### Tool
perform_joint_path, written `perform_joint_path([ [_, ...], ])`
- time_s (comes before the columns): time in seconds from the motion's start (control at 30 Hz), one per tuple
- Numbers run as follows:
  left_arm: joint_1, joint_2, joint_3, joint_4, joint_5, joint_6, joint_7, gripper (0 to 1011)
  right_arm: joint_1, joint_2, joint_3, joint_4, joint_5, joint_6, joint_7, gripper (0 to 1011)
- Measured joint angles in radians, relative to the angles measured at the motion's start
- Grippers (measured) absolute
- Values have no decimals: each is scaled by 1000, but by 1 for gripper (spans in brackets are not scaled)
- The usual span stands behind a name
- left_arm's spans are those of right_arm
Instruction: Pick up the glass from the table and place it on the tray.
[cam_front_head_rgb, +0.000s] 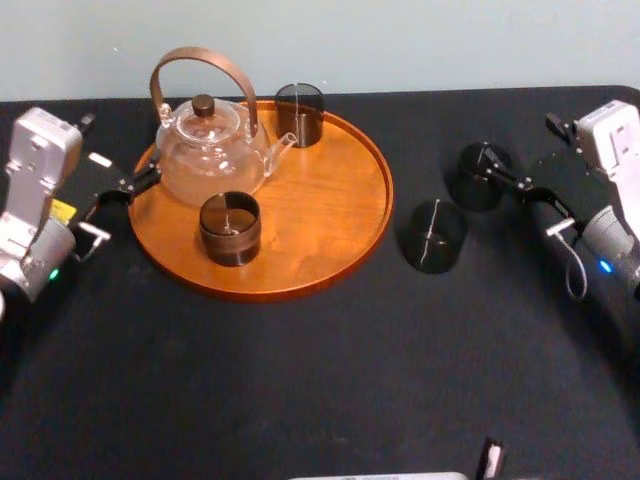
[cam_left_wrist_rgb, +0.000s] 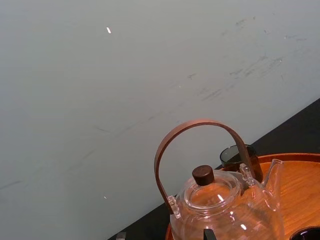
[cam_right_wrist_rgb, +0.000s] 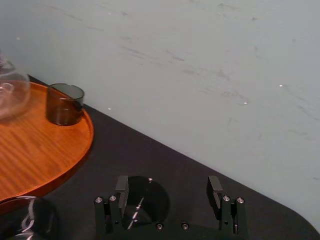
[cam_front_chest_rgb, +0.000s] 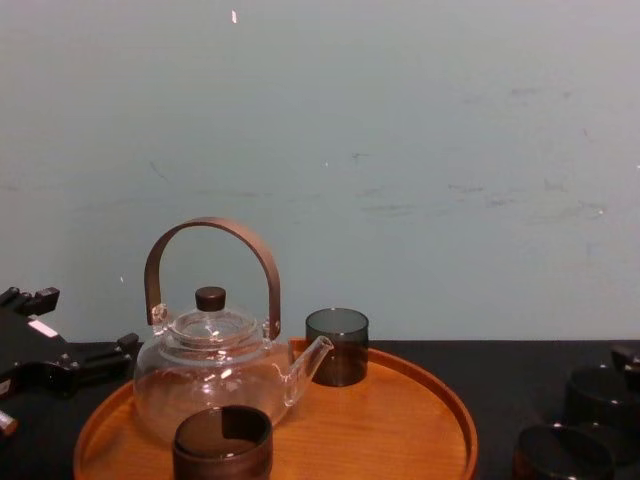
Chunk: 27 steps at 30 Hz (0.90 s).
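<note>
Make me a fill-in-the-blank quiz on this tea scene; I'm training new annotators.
On the tray, beside the teapot, stand ___ glasses.
On the table itself stand ___ more glasses.
The right claw, by the farther table glass, is ___.
The left claw sits at the tray's ___ edge.
Missing: two; two; open; left.

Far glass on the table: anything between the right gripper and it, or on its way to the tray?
Nothing visible. The open right gripper is right at the far glass. Bare table leads to the tray; the nearer glass stands beside that path, not across it. Left gripper sits at the tray's left rim.
</note>
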Motion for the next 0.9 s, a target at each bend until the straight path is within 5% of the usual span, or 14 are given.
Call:
perform_joint_path([
  [0.9,0,0,0,0,0,0,0,1001,-171,18,63,-164,12,20,89,1002],
])
